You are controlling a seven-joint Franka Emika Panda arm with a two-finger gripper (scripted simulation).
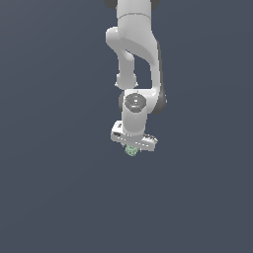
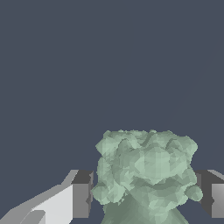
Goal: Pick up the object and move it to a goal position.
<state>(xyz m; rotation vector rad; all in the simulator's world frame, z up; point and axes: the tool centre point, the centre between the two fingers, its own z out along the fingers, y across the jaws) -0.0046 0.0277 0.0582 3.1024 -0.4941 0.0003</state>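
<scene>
The object (image 2: 146, 175) is a pale green-grey lumpy clump like a small floret. In the wrist view it sits between the two fingers, and the dark pads (image 2: 84, 194) meet its sides on both flanks. My white gripper (image 1: 131, 149) points down, and the object (image 1: 131, 150) shows as a small green clump just under the hand in the exterior view. The gripper (image 2: 146, 197) is shut on the object. I cannot tell whether the object rests on the floor or hangs above it.
A plain dark blue-grey floor (image 1: 54, 197) fills both views with no other objects, edges or markers in sight. The white arm (image 1: 136, 54) rises from the gripper toward the top of the exterior view.
</scene>
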